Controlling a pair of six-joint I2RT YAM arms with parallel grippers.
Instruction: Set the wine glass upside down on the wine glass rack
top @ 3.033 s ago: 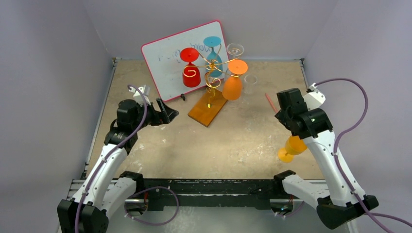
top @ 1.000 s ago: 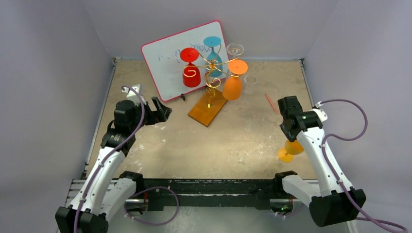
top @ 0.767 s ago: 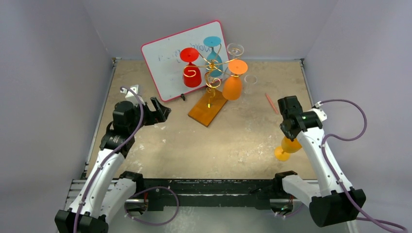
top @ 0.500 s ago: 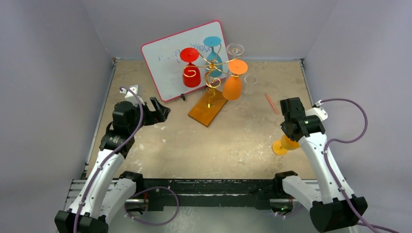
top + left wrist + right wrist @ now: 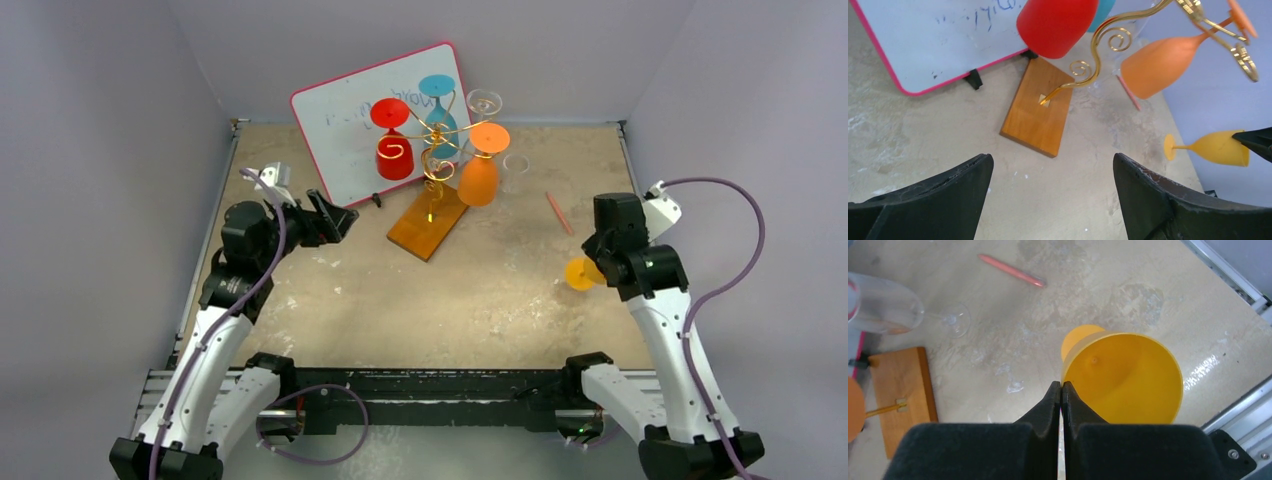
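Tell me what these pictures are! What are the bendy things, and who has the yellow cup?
Those are two robot arms on a table. The big picture looks down from above; the other two come from cameras on the wrists. On the table stands a gold wine glass rack with a red glass, a blue glass and an orange glass hanging upside down, a whiteboard behind it, and a pink stick. The right fingers pinch the rim of the yellow wine glass. The left fingers are open and hold nothing.
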